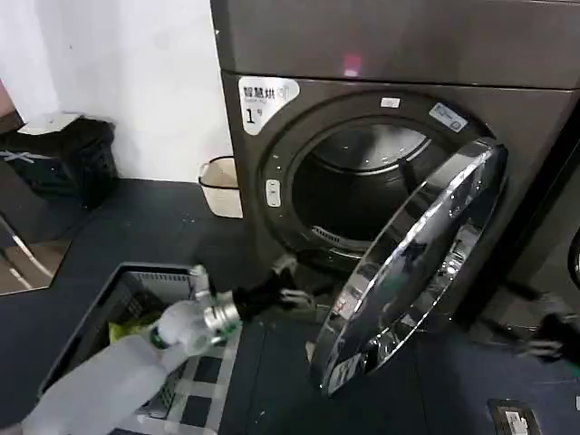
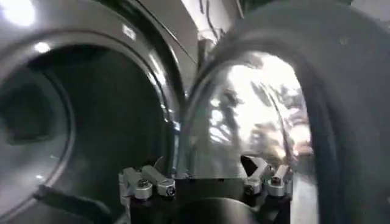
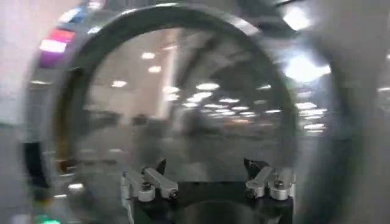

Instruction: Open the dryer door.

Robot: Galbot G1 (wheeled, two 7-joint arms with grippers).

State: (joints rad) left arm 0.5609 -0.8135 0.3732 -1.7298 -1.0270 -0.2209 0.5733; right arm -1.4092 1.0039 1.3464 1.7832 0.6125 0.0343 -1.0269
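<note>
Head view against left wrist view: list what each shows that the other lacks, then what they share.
Head view alone: the white sticker marked "1", a basket on the floor, a small bin by the wall, and the right hand low beside the dryer.

Left wrist view alone: the left hand's open fingertips close up, facing the door's edge.

Both: the dryer, its dark drum hole, the swung-open door and the left hand.
</note>
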